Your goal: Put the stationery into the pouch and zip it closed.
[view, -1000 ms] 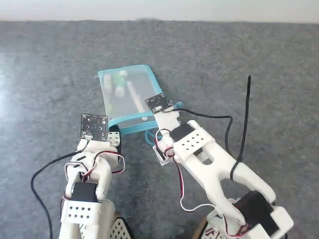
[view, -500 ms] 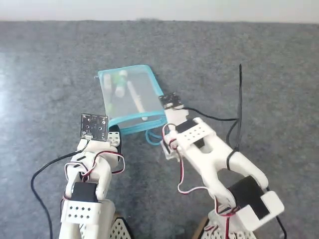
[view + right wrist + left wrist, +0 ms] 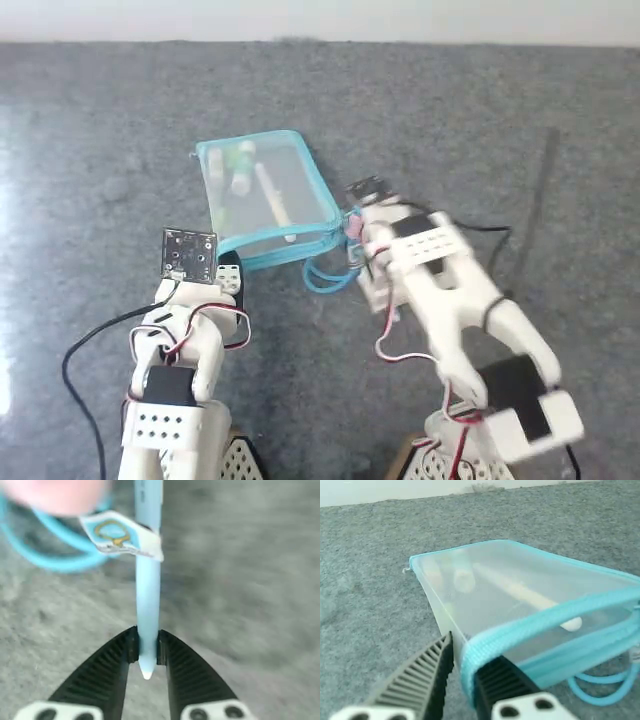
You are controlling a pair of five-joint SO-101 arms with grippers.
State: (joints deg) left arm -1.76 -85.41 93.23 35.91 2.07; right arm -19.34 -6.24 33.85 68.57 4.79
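Left claw: I saw my left claw (image 3: 465, 655) closed on the teal edge of the pouch (image 3: 265, 195), at its near left corner.
Pouch: it lay on the table (image 3: 480, 120), its near left corner held up, between the two arms and a little beyond them. It was clear-sided with teal trim, and its zip edge faced the arms.
Stationery: the stationery (image 3: 272, 200) was inside the pouch. I could make out a long white stick and some shorter pieces with green on them beside it.
Cord loop: a teal cord loop (image 3: 325, 275) lay on the table just off the pouch's near right corner.
Right claw: my right claw (image 3: 146, 642) was clamped on a thin pale blue strip (image 3: 148, 590), whose whitish tip poked out between the jaws. In the high view this claw sat at the pouch's right corner.
Tag: a small tag (image 3: 120, 535) with a blue and gold mark lay against the strip, farther out from the claw.
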